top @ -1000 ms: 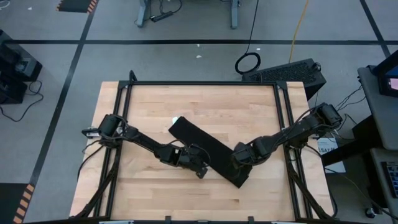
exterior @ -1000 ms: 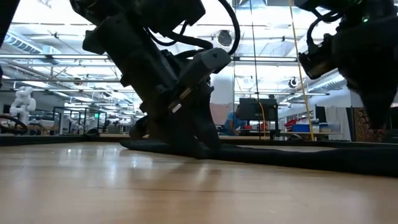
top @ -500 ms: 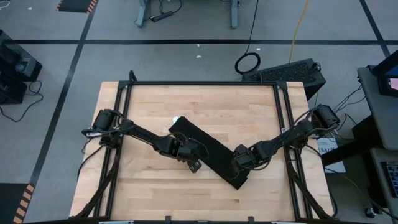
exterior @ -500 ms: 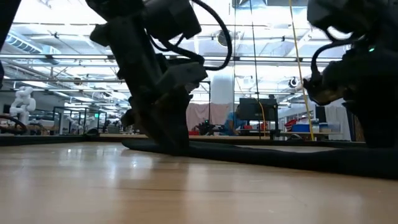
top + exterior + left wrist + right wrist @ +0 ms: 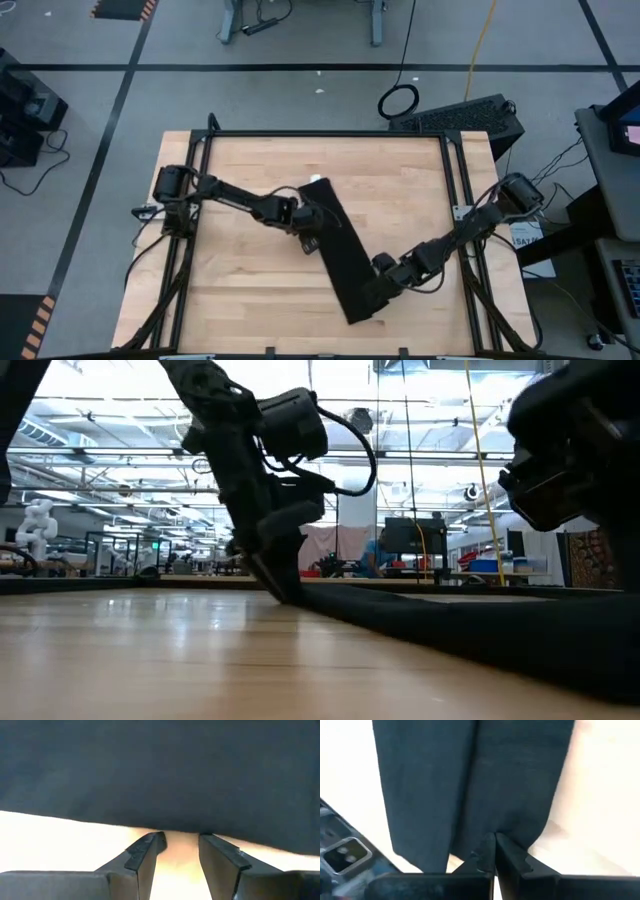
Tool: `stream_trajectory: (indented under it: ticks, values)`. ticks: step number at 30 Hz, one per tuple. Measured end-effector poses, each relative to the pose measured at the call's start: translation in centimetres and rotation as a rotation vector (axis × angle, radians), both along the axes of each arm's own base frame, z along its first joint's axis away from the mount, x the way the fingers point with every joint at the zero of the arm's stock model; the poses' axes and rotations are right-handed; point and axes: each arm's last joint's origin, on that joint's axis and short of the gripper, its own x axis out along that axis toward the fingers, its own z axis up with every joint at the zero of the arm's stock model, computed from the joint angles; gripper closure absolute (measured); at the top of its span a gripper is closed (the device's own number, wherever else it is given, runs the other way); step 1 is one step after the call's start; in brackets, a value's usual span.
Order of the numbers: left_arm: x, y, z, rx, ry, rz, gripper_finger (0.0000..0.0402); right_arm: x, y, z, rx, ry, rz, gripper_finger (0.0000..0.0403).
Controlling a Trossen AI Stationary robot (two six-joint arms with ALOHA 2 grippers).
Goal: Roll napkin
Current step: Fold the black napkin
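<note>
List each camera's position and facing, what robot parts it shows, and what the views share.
High: overhead, straight down; both arms, table, napkin.
Low: tabletop height, level toward the room; both arms above the napkin.
Left wrist: past the open left gripper at the napkin's edge.
Right wrist: past the right gripper, shut on the napkin.
Shared: every view shows the napkin.

You see a light wooden table (image 5: 400,200) in a black frame, grey floor (image 5: 300,95) with black tape lines, a coiled cable (image 5: 399,101), a yellow cable (image 5: 483,35), and across the table a bright hall with ceiling lights (image 5: 120,410) and a monitor (image 5: 405,535).
</note>
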Motion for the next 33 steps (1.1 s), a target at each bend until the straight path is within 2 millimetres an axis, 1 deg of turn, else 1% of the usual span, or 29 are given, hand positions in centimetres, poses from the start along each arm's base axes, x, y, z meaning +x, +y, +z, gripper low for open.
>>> stream_trajectory:
  ticks: [4,7,9,10,13,15,17,20,22,24,26,29,30,32,33]
  values:
    - [0.5,2.0,0.2,0.056,-0.058,0.047,0.0253,0.6,0.5,-0.3,0.016,-0.054,-0.045,0.0402]
    - [0.7,3.1,0.3,0.050,-0.087,0.078,0.0253,0.9,0.6,-0.7,0.019,-0.060,-0.045,0.0402]
    - [0.5,3.6,0.8,0.021,-0.089,0.087,0.0253,0.8,0.6,-0.8,0.014,-0.053,-0.044,0.0402]
    - [0.6,3.7,1.3,0.007,-0.099,0.103,0.0253,0.8,0.6,-0.7,0.014,-0.054,-0.044,0.0402]
    - [0.8,3.7,4.0,-0.042,-0.197,0.154,0.0253,0.8,0.5,-0.8,0.010,-0.040,-0.048,0.0397]
    - [1.1,2.7,6.3,-0.086,-0.293,0.182,0.0253,0.7,0.5,-0.8,0.021,-0.025,-0.059,0.0386]
    - [1.2,0.6,8.4,-0.134,-0.359,0.171,0.0253,0.7,0.4,-0.9,0.026,-0.008,-0.048,0.0368]
    - [1.4,-3.8,10.8,-0.205,-0.450,0.147,0.0253,0.3,0.2,-0.2,0.000,-0.021,0.034,0.0333]
    - [1.3,-7.6,11.8,-0.235,-0.502,0.147,0.0253,0.2,0.0,0.6,-0.010,-0.052,0.100,0.0308]
    - [1.6,-11.9,12.4,-0.241,-0.601,0.152,0.0253,-0.3,-0.2,1.6,-0.024,-0.075,0.174,0.0283]
    - [1.5,-16.0,12.3,-0.208,-0.678,0.162,0.0253,-0.6,-0.4,3.0,-0.026,-0.139,0.241,0.0260]
    - [2.5,-21.3,11.8,-0.133,-0.791,0.131,0.0253,-1.5,-0.6,5.5,-0.067,-0.285,0.411,0.0231]
    - [2.8,-22.7,11.5,-0.096,-0.799,0.112,0.0253,-1.8,-0.6,6.3,-0.091,-0.344,0.477,0.0223]
    - [4.3,-25.2,10.8,-0.097,-0.817,0.073,0.0252,-2.9,-0.6,7.7,-0.174,-0.425,0.592,0.0212]
    - [4.9,-26.2,10.2,-0.093,-0.800,0.054,0.0250,-3.6,-0.5,8.2,-0.227,-0.456,0.654,0.0209]
